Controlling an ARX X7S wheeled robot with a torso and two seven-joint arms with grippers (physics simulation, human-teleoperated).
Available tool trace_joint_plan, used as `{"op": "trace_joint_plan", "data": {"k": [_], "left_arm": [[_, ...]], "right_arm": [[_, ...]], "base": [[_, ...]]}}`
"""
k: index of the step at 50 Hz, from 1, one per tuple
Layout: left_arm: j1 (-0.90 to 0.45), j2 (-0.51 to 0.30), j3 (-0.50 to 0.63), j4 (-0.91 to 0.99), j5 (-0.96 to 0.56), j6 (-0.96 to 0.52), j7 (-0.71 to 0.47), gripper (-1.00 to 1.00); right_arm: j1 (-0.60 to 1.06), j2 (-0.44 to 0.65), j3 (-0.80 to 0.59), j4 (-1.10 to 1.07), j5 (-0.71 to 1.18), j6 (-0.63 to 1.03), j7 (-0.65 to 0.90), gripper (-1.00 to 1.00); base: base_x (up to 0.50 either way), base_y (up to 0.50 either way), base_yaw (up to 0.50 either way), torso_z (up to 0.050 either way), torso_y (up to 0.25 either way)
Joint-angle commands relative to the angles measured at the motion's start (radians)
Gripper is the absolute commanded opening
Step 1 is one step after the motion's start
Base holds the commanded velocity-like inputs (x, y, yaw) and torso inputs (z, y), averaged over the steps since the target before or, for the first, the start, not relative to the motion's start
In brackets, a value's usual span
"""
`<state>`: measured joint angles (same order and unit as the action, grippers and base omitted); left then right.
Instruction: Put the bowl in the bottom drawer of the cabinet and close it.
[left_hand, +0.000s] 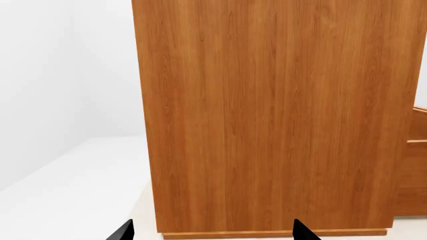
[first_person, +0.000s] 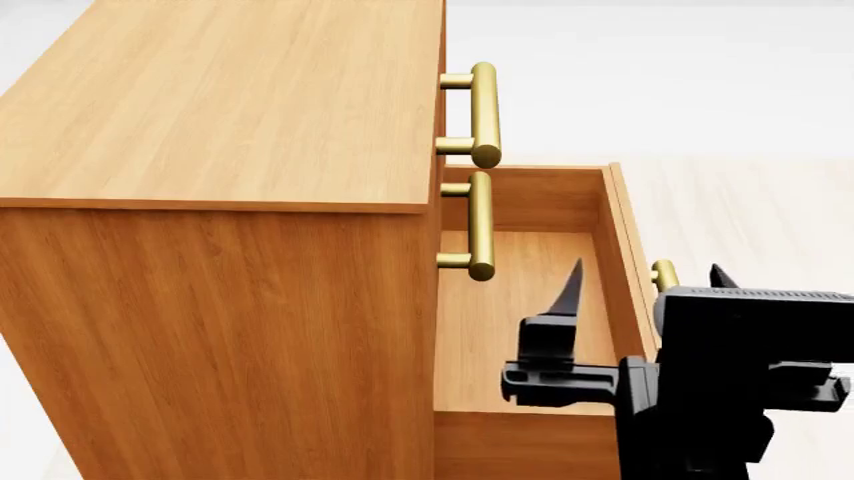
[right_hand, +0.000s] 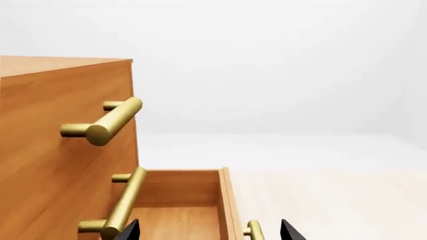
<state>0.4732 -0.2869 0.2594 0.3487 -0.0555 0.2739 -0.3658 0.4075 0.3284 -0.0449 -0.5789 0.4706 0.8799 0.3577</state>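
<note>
The cabinet (first_person: 214, 110) fills the left of the head view, and its bottom drawer (first_person: 621, 230) is pulled out with bare wood showing inside. The bowl is out of view in every frame. My right gripper (first_person: 647, 280) hangs open over the drawer's front wall, one fingertip above the inside and the other outside the brass handle (first_person: 663, 275). The right wrist view shows that gripper (right_hand: 210, 232) open, with the front wall and handle (right_hand: 255, 231) between its tips. Seen only in its wrist view, my left gripper (left_hand: 213, 234) is open and empty, facing the cabinet's plain side (left_hand: 267, 125).
The two upper drawers are shut; their brass handles (first_person: 483, 110) (first_person: 478, 225) stick out over the open drawer's inner end. Pale floor (right_hand: 320, 195) lies beyond the drawer front, and white floor (left_hand: 73, 185) runs beside the cabinet.
</note>
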Motion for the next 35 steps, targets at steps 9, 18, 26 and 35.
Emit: {"op": "trace_joint_plan", "data": {"k": [9, 18, 26, 35], "left_arm": [[-0.003, -0.011, 0.01, 0.0, -0.004, 0.001, -0.013, 1.0], [-0.01, -0.011, 0.017, -0.028, -0.006, 0.022, -0.017, 1.0], [-0.014, -0.016, 0.021, -0.03, -0.009, 0.023, -0.022, 1.0], [-0.013, -0.022, 0.024, -0.024, -0.012, 0.02, -0.028, 1.0]], "right_arm": [[0.156, 0.016, -0.11, 0.309, -0.095, -0.016, -0.016, 1.0], [0.2, 0.013, -0.123, 0.413, -0.11, -0.023, -0.024, 1.0], [0.215, 0.013, -0.136, 0.478, -0.115, -0.028, -0.036, 1.0], [0.237, 0.017, -0.127, 0.484, -0.079, 0.04, -0.052, 1.0]], "base": [[0.0, 0.0, 0.0, 0.0, 0.0], [0.0, 0.0, 0.0, 0.0, 0.0], [0.0, 0.0, 0.0, 0.0, 0.0], [0.0, 0.0, 0.0, 0.0, 0.0]]}}
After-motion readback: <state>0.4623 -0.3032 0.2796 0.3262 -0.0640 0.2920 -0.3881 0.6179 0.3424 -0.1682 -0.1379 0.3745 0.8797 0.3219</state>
